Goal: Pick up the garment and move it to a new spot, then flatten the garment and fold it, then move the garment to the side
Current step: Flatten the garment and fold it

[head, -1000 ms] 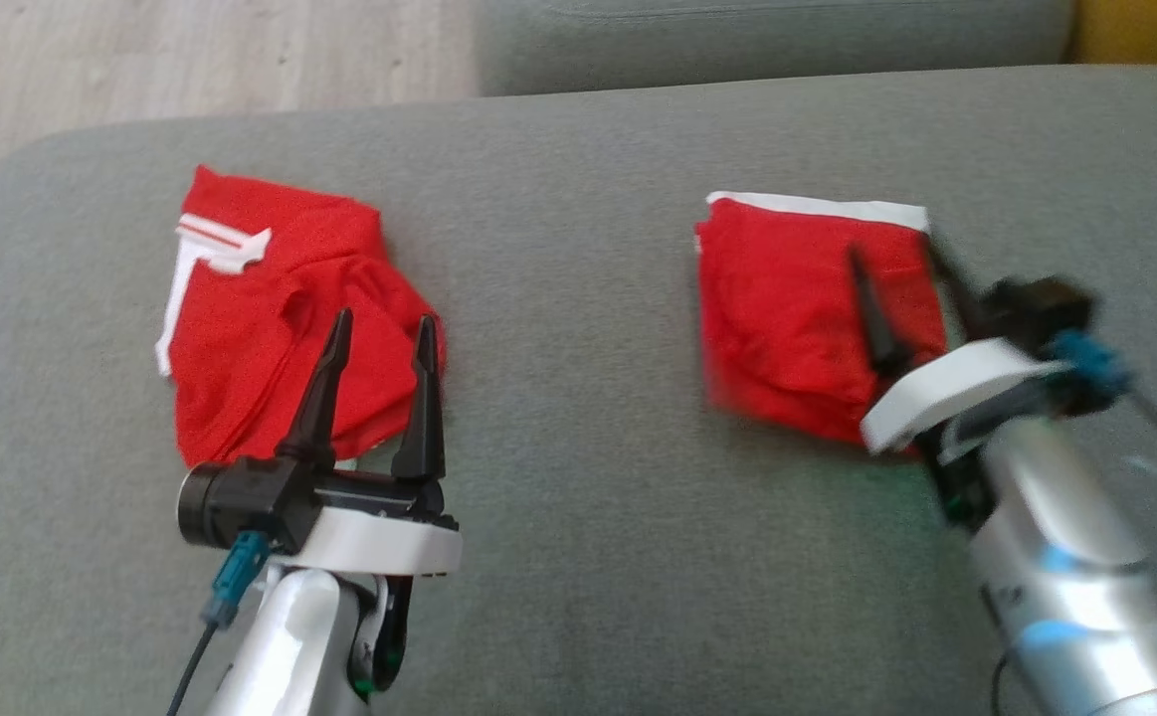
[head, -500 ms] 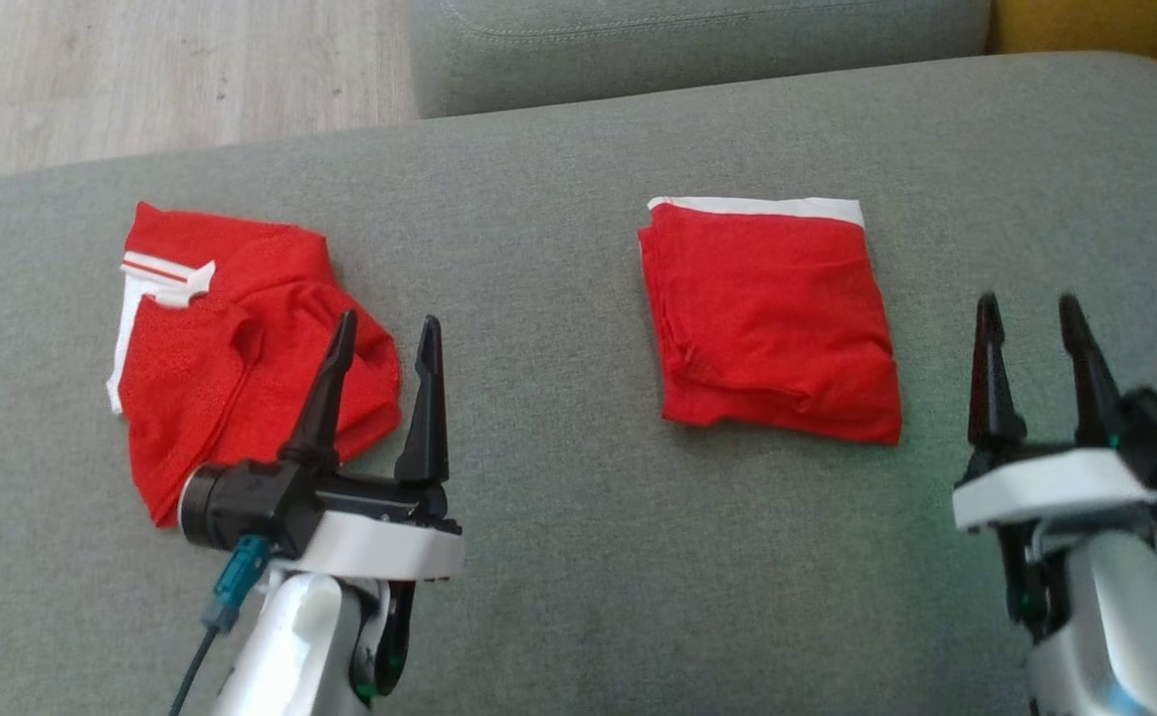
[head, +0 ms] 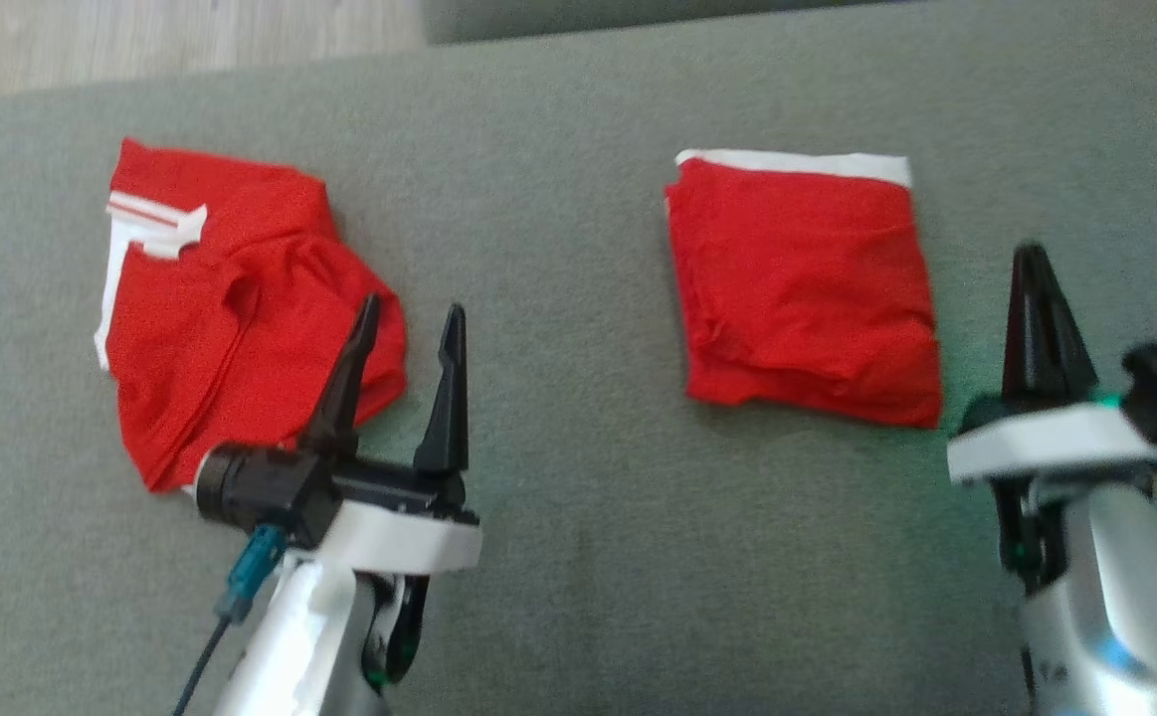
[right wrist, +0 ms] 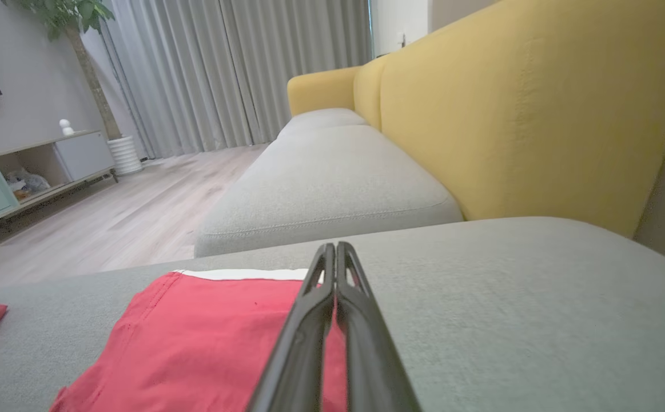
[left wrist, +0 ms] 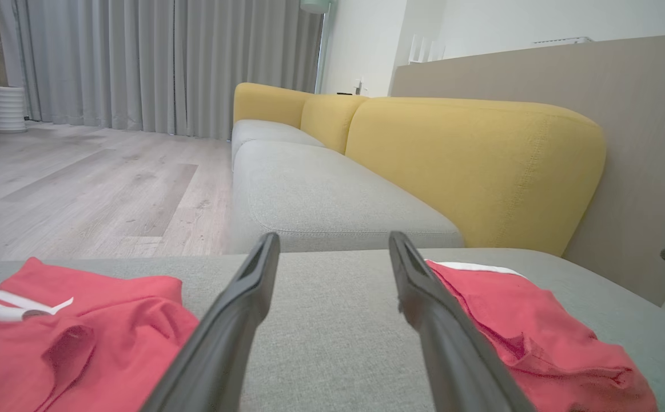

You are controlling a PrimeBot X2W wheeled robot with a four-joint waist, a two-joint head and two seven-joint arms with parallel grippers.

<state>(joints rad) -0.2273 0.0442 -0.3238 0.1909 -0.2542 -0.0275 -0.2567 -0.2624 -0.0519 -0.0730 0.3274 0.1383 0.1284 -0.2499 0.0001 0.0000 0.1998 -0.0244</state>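
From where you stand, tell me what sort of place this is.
Most likely a home living room: a long sofa with grey seats and yellow backs, floor-length grey curtains, a low cabinet along the wall, and a pale wood floor.

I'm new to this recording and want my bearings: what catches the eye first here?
Two bright red garments lie on the grey sofa cushion: a crumpled garment with white trim at the left, and a folded garment with a white edge at the right. The left hand is open near the crumpled one; the right hand, shut and empty, sits by the folded one's right edge.
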